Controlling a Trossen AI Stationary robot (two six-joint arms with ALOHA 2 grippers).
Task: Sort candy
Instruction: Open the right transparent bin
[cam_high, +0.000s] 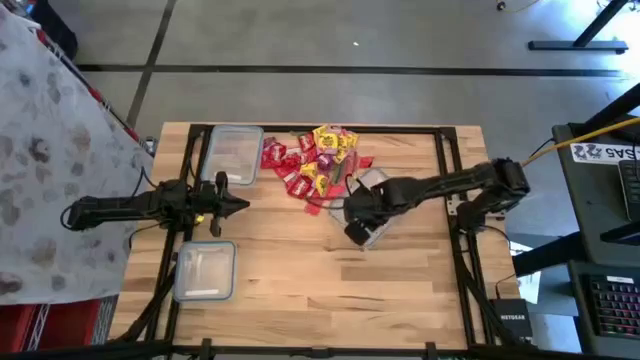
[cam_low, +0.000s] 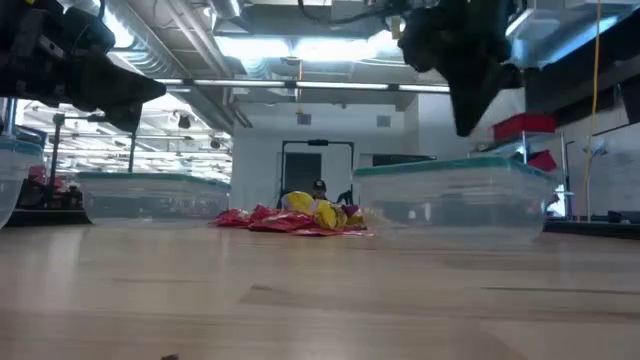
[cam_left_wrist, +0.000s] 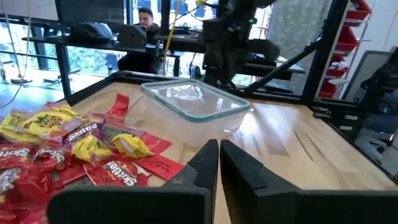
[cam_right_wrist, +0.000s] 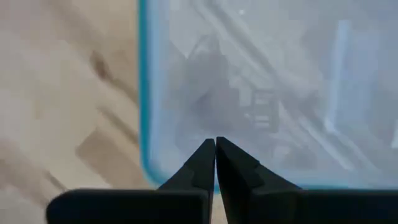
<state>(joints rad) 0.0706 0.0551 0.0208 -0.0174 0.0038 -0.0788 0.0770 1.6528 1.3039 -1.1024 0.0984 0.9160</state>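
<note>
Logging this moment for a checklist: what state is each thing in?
Pile of red and yellow wrapped candy: heaped on the table, unsorted.
Clear tub by the right gripper: empty, lidless.
Clear tub at the far left: no candy visible inside.
Clear tub at the near left: no candy visible inside.
Left gripper: jaws shut, empty.
Right gripper: jaws shut, above the tub.

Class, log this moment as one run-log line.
left pincer: shut, idle | right pincer: shut, above clear tub | candy: unsorted pile
</note>
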